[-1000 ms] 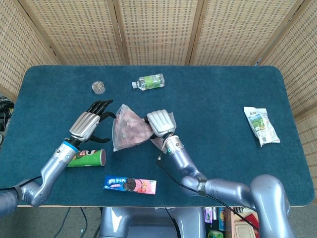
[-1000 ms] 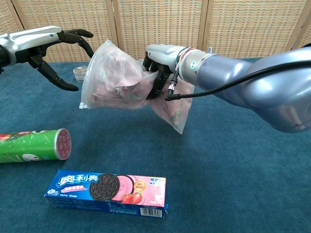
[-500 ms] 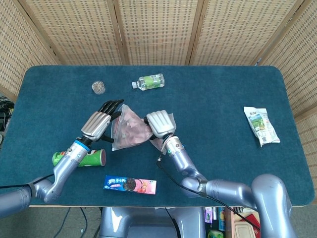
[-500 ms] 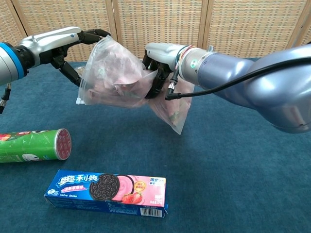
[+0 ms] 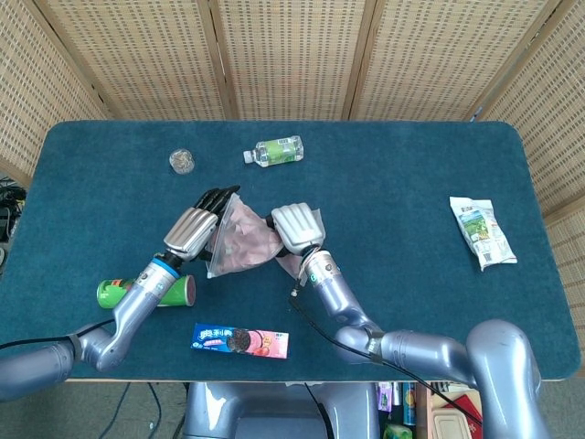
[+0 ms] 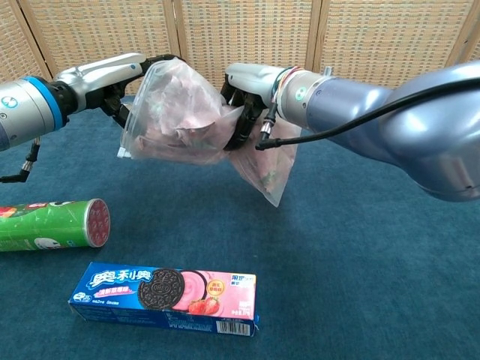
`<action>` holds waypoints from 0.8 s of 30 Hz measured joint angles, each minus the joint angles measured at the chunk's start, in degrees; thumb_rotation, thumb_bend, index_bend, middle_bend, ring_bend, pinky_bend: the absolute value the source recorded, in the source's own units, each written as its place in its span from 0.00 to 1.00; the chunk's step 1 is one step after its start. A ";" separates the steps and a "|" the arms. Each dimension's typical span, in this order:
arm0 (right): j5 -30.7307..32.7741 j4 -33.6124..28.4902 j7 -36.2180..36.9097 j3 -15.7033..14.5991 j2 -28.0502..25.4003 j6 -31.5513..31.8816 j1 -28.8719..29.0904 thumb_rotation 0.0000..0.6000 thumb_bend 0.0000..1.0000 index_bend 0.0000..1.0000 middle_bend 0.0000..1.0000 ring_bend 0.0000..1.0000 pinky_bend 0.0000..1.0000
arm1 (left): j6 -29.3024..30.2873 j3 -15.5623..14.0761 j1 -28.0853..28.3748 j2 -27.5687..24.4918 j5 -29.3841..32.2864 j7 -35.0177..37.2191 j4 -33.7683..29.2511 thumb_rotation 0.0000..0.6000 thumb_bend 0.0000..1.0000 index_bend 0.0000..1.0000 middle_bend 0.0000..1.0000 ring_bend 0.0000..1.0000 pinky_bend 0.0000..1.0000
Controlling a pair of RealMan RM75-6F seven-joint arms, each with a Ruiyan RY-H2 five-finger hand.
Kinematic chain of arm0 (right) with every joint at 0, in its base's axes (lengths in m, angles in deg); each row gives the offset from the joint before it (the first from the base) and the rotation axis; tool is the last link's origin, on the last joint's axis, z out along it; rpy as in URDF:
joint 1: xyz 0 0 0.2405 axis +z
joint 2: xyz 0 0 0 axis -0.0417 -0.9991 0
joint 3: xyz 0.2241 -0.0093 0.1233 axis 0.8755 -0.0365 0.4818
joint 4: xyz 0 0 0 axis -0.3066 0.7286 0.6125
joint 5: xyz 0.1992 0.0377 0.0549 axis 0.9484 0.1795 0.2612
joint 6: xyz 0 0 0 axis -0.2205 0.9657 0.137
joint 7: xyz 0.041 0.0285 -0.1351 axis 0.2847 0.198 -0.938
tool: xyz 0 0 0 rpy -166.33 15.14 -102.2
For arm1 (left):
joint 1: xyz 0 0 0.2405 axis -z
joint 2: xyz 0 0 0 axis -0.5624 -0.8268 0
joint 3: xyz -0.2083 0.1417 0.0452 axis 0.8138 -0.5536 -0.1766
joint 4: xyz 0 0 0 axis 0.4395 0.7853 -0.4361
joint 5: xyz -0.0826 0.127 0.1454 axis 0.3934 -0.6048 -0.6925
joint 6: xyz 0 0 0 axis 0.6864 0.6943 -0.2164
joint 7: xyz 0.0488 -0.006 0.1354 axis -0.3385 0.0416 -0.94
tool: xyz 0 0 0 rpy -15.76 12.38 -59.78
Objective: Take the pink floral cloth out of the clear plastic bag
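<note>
The clear plastic bag (image 5: pixel 239 240) (image 6: pixel 176 112) hangs above the table with the pink floral cloth (image 6: pixel 180 101) bunched inside it. My right hand (image 5: pixel 292 227) (image 6: pixel 244 86) grips the bag around its middle, fingers curled over the gathered plastic, and a loose tail of bag droops below that hand. At the bag's left end, my left hand (image 5: pixel 192 230) (image 6: pixel 112 75) lies against it with fingers stretched along the top edge. Whether those fingers pinch the plastic is hidden behind the bag.
A green snack can (image 5: pixel 151 293) (image 6: pixel 49 223) lies below the left arm. An Oreo box (image 5: pixel 239 341) (image 6: pixel 165 290) sits near the front edge. A small bottle (image 5: pixel 277 151) and a jar (image 5: pixel 182 162) stand further back, and a snack packet (image 5: pixel 482 231) lies far right.
My left hand has moved right from open air until its fingers touch the bag's left end. The right hand has kept its hold, with the bag shifting only slightly.
</note>
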 measured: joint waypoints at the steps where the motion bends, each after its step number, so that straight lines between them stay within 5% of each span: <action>1: 0.04 -0.08 -0.01 -0.02 -0.09 0.03 0.01 1.00 0.47 0.71 0.75 0.72 0.63 | 0.11 0.00 0.15 0.25 -0.07 -0.08 0.20 1.00 0.06 0.32 0.00 0.00 0.00; 11: 0.20 -0.69 0.02 -0.41 -0.54 0.29 -0.07 1.00 0.47 0.71 0.75 0.72 0.63 | -0.28 0.10 1.11 1.55 0.37 -0.50 0.53 1.00 0.34 0.63 0.00 0.00 0.00; 24: 0.35 -2.30 -0.21 -1.23 -1.71 0.76 -0.48 1.00 0.48 0.71 0.75 0.72 0.63 | 1.07 0.25 1.20 2.94 1.11 -1.30 1.22 1.00 0.38 0.70 0.00 0.00 0.00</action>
